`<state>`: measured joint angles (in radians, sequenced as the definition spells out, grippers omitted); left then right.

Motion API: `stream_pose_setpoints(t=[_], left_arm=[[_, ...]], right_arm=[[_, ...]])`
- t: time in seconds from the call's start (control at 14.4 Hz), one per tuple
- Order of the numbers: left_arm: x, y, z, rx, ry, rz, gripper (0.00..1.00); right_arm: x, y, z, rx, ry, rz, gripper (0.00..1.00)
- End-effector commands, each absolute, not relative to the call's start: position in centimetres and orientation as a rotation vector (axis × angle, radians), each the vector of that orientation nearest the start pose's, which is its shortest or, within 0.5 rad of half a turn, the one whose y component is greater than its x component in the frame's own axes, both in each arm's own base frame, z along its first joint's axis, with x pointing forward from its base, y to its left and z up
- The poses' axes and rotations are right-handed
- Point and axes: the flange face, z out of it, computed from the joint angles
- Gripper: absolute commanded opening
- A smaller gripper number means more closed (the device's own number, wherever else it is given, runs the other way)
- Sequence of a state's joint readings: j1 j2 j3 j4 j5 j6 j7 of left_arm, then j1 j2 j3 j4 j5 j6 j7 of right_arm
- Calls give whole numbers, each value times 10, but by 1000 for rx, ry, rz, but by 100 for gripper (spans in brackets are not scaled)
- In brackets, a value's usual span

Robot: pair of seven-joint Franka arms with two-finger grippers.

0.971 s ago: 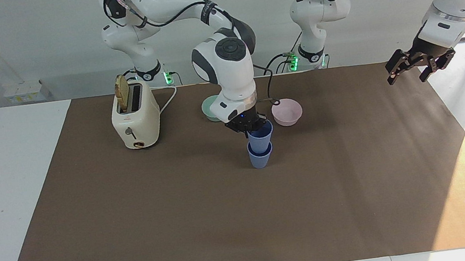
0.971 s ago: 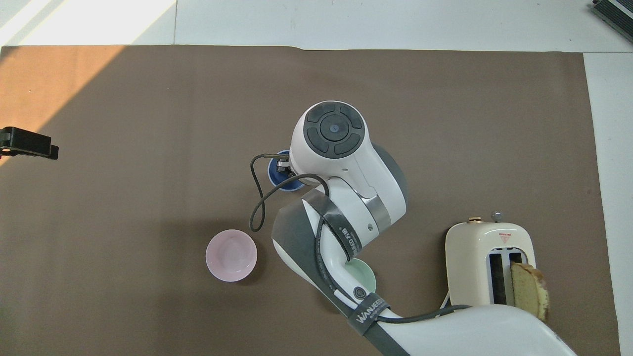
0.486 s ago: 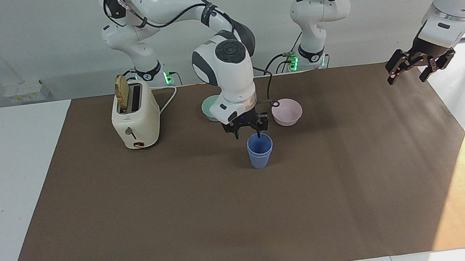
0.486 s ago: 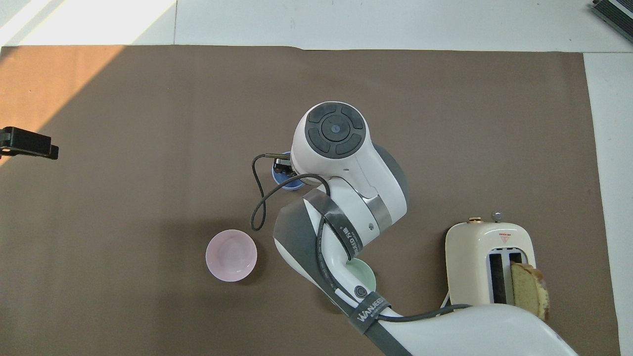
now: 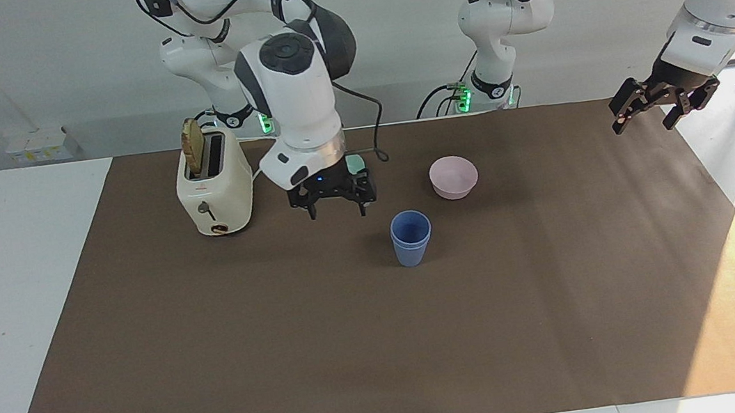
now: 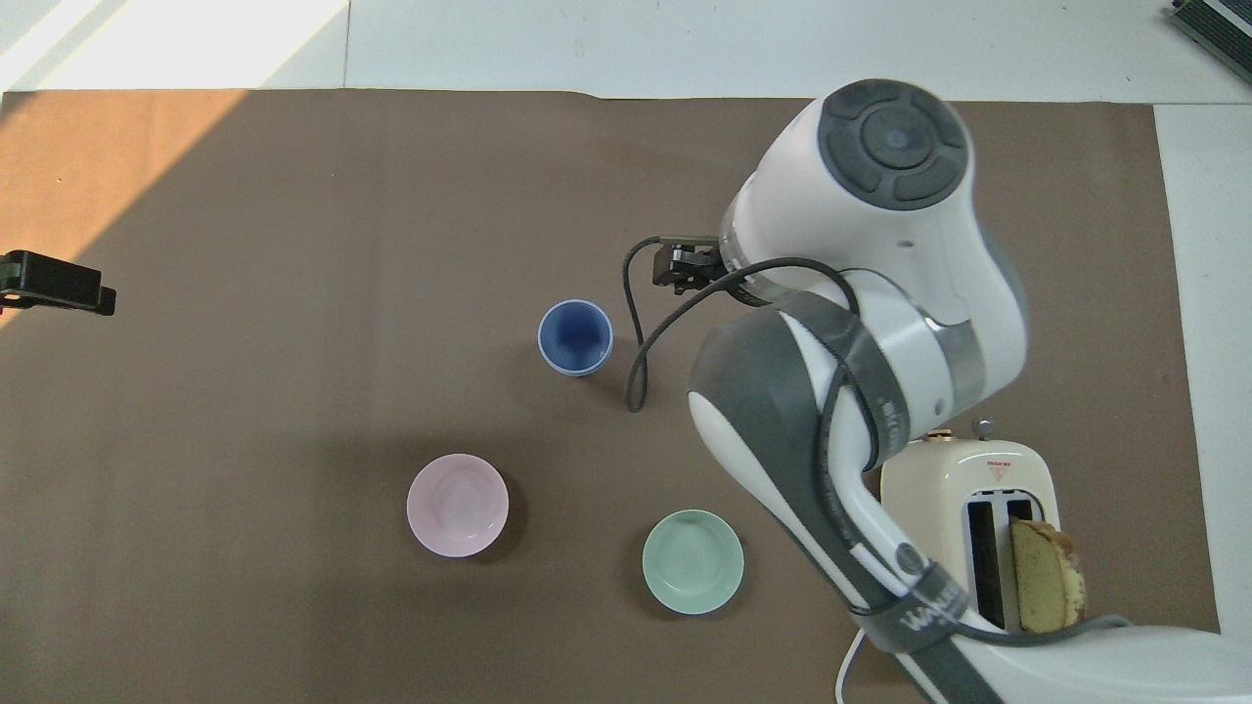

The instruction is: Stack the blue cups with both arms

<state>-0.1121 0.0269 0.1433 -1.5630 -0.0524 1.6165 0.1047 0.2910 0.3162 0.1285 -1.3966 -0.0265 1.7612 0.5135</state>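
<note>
- Toaster (image 5: 214, 187): stands on the table (image 5: 288, 356) toward the right arm's end, a slice of bread (image 5: 193, 146) upright in one slot.
- Right gripper (image 5: 333, 201): hangs above the table between the toaster and the blue cups, fingers spread apart and pointing down, holding nothing.
- Mint-green bowl (image 6: 693, 561): sits nearer to the robots than the cups; in the facing view the right gripper hides most of it.
- Blue cups (image 5: 411, 237): nested one inside the other, standing upright near the table's middle, long axis vertical, mouths pointing up; clear of both grippers.
- Pink bowl (image 5: 454, 177): near the cups, nearer to the robots, apart from them.
- Left gripper (image 5: 662, 101): waits raised over the table edge at the left arm's end, fingers apart, empty.
</note>
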Motion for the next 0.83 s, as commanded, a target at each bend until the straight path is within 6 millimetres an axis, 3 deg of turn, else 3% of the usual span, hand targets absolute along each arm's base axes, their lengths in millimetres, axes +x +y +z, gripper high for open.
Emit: stream_pose_setpoints(t=[0.0,0.14,0.35,0.62,0.76], left_arm=[[566,15,624,-3174,104,-48,100],[566,14,623,-3174,106,-43,100],[566,14,624,-3176,106,-46,100],[566,15,623,-3175,104,-43,100],[566,15,623,-3174,104,-43,100]], right_arm=[[616,198,558,-3143,27,-62,100],[613,156,587,-3143,-51,-97,100],[602,116,610,-3163,-62,-64,100],[605,53,617,-3166,-75,-65,100],[602,39,609,-3168,-38,-42,100]])
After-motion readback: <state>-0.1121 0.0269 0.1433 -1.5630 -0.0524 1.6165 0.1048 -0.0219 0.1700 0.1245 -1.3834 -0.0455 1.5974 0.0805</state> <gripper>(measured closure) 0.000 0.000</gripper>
